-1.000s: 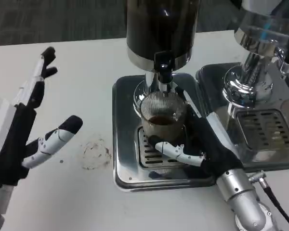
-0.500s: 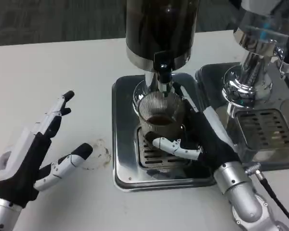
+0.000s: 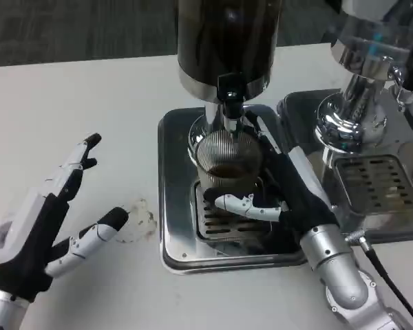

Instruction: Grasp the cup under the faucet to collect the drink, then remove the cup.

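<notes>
Right hand (image 3: 289,196) is just starting to close round the ribbed glass cup (image 3: 227,159), which sits on the drip tray (image 3: 175,206) grate right under the faucet (image 3: 231,110), towards the desk's far edge. Some dark drink is in it already, maybe a third full imo. Gripping the cup and pulling it out is what's left. Left hand (image 3: 45,220) is off the tray w/ fingers spread, holding nothing.

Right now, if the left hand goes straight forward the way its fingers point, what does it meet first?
Probably nothing soon. The left hand points up and right over bare table, passing left of the dispenser tray. Depth is unclear.
</notes>
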### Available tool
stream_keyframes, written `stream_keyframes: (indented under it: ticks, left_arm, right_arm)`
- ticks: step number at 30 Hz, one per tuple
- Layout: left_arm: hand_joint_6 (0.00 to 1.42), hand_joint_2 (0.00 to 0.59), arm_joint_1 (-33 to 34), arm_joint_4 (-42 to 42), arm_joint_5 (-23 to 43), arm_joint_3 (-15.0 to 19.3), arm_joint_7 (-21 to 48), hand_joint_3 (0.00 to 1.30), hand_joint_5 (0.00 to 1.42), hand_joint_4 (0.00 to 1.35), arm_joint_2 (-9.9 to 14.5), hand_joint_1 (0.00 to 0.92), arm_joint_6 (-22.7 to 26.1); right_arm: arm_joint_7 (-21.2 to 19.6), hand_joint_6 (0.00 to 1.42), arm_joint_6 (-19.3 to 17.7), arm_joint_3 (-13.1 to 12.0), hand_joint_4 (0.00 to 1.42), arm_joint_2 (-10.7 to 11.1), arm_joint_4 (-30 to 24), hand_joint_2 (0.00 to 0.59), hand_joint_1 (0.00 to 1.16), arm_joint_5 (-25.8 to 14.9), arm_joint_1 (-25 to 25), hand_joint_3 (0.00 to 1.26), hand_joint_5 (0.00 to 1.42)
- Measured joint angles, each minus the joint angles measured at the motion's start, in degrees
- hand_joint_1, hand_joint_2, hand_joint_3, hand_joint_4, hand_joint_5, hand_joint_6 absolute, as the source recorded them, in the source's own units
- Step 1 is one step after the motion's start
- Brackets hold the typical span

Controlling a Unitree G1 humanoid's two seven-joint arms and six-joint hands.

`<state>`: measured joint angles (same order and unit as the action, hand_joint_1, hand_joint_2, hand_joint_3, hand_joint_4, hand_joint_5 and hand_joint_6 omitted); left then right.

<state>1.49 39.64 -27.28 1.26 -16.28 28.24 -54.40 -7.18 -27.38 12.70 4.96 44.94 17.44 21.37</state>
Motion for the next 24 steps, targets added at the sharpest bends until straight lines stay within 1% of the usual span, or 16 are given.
stream_keyframes:
  ticks: [5, 10, 13, 17, 24]
  left_arm:
    - [0.07, 0.164, -0.7, -0.2, 0.2, 0.0, -0.4, 0.05, 0.15, 0.0, 0.0, 0.0, 0.0]
    - [0.07, 0.165, -1.0, -0.8, 0.4, 0.1, -0.5, 0.06, 0.15, 0.0, 0.0, 0.0, 0.0]
    - [0.07, 0.165, -1.0, -0.8, 1.0, 0.1, -0.5, 0.06, 0.15, 0.0, 0.0, 0.0, 0.1]
    - [0.07, 0.165, -1.0, -0.8, 2.1, 0.2, -0.5, 0.06, 0.15, 0.0, 0.0, 0.0, 0.1]
    - [0.07, 0.166, -1.0, -0.8, 2.1, 0.2, -0.5, 0.07, 0.16, 0.0, 0.0, 0.0, 0.1]
  right_arm:
    - [0.0, 0.32, -0.9, -0.4, 0.27, -0.1, 1.9, 0.157, 0.88, -0.6, 1.1, 0.15, 0.21]
    - [-0.7, 0.37, -1.3, -1.1, 0.37, -0.3, 2.5, 0.159, 0.91, -1.0, 1.5, 0.29, 0.28]
    - [-1.3, 0.4, -1.3, -1.1, 0.42, -0.4, 2.7, 0.162, 0.92, -1.0, 1.7, 0.34, 0.32]
    - [-2.3, 0.43, -1.3, -1.2, 0.46, -0.3, 2.8, 0.175, 0.94, -1.0, 1.8, 0.39, 0.35]
    - [-3.8, 0.48, -1.4, -0.6, 0.51, -0.8, 2.9, 0.173, 0.96, -0.6, 1.7, 0.47, 0.4]
